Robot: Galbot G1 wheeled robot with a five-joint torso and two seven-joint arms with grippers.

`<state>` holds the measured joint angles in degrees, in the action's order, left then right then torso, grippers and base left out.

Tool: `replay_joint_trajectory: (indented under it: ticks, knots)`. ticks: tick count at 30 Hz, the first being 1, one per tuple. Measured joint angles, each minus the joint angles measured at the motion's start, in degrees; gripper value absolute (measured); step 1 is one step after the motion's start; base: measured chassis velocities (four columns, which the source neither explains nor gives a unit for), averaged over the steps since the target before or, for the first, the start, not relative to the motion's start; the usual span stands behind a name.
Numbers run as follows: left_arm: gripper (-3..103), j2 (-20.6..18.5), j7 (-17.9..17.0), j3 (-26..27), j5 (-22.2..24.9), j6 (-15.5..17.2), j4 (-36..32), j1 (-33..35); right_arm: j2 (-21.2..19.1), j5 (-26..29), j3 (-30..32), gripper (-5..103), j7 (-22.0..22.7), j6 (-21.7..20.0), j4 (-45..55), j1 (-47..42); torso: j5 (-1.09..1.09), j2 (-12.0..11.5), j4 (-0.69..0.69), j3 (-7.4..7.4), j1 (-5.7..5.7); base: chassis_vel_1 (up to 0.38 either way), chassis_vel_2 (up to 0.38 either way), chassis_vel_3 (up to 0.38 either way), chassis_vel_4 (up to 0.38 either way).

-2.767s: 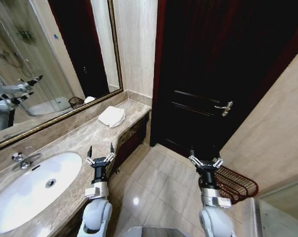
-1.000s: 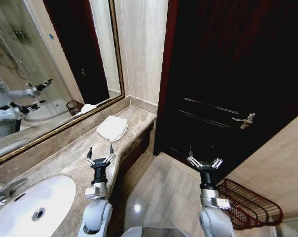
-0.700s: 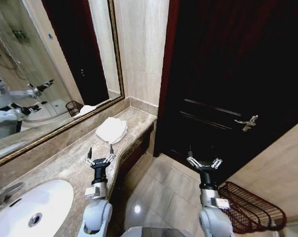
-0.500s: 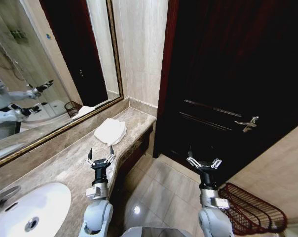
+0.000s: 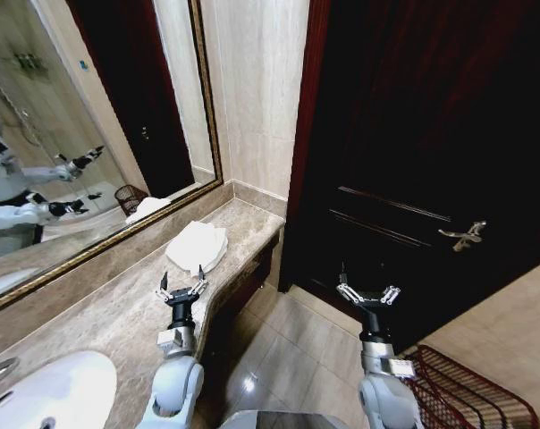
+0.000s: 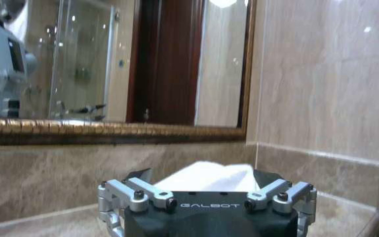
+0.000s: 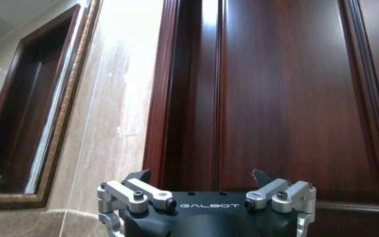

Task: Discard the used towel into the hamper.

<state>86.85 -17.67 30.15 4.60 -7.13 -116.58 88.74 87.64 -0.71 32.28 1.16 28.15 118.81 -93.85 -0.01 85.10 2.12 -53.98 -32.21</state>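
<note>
Fingers spread wide and holding nothing, the left gripper (image 5: 181, 288) hangs low at centre-left of the head view, over the front edge of the marble table (image 5: 100, 308); the right gripper (image 5: 367, 293), its fingers just as open and just as empty, is held at the same height at lower centre-right, above the tiled floor (image 5: 288, 357) and in front of the dark door (image 5: 413, 161); the white towel (image 5: 197, 247) lies crumpled on the table straight up-frame from the left gripper, near but apart from it, close to the table's far end by the mirror (image 5: 82, 134); in the left wrist view the towel (image 6: 209, 177) rises directly beyond that gripper (image 6: 206, 192), squarely between its fingers; its heap looks to run roughly fore and aft, along the table's length, though the folds make that hard to judge; the left arm is clearly the nearer, the right standing well off across the floor; the hamper (image 5: 471, 389) sits on the floor in the lower right corner, just beside the right arm and well apart from the towel.
</note>
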Motion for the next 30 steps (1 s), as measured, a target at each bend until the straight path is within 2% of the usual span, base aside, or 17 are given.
replay_joint_trajectory:
  ticks: [2, 5, 6, 11, 18, 26, 29, 30]
  knots:
    - [100, 0.2, -0.5, -0.5, 0.0, 1.2, 0.5, -0.9, -0.1, -0.2, -0.1, 100, 0.0, 0.1, -0.4, 0.0, 0.01, 0.0, 0.0, 0.01, 0.01, 0.0, 0.0, 0.0, 0.0]
    - [100, 0.8, -1.6, -2.2, 0.0, 5.1, 2.1, -4.6, -0.2, -1.3, -0.5, 100, 0.1, 0.1, -1.3, 0.2, 0.01, 0.0, 0.0, 0.01, 0.02, 0.0, 0.0, 0.0, 0.0]
    - [100, 0.8, -1.6, -2.2, 0.0, 5.1, 2.1, -4.6, -0.2, -1.3, -0.5, 100, 0.1, 0.1, -1.3, 0.2, 0.01, 0.0, 0.0, 0.01, 0.02, 0.0, 0.0, 0.0, 0.0]
    - [100, 0.3, -2.6, -3.9, 0.0, 6.7, 8.0, -11.0, -0.7, -1.7, -0.2, 100, 0.5, -0.3, -2.3, 0.0, 0.01, 0.0, 0.0, 0.01, 0.01, 0.0, 0.0, 0.0, 0.0]
    - [100, 0.0, -5.8, -6.6, 2.3, 10.3, 20.6, -23.2, -1.6, -1.6, 1.6, 100, 1.1, -0.4, -4.4, 0.0, 0.0, 0.0, 0.0, 0.0, 0.0, 0.0, 0.0, 0.0, 0.0]
    - [101, -1.0, -7.3, -7.7, 4.8, 11.1, 29.6, -32.5, -2.0, -0.8, 2.1, 100, 1.4, -0.1, -6.2, 0.9, 0.01, 0.0, 0.0, 0.0, 0.0, 0.0, 0.0, 0.0, 0.0]
    - [90, -1.4, -7.2, -7.9, 6.1, 9.5, 33.9, -35.5, -2.1, -0.4, 2.3, 100, 1.4, 0.2, -7.0, 1.5, 0.01, 0.0, 0.0, -0.01, 0.0, 0.0, 0.0, 0.0, 0.0]
    - [90, -1.4, -7.2, -7.9, 6.1, 9.5, 33.9, -35.5, -2.1, -0.4, 2.3, 100, 1.4, 0.2, -7.0, 1.5, 0.01, 0.0, 0.0, -0.01, 0.0, 0.0, 0.0, 0.0, 0.0]
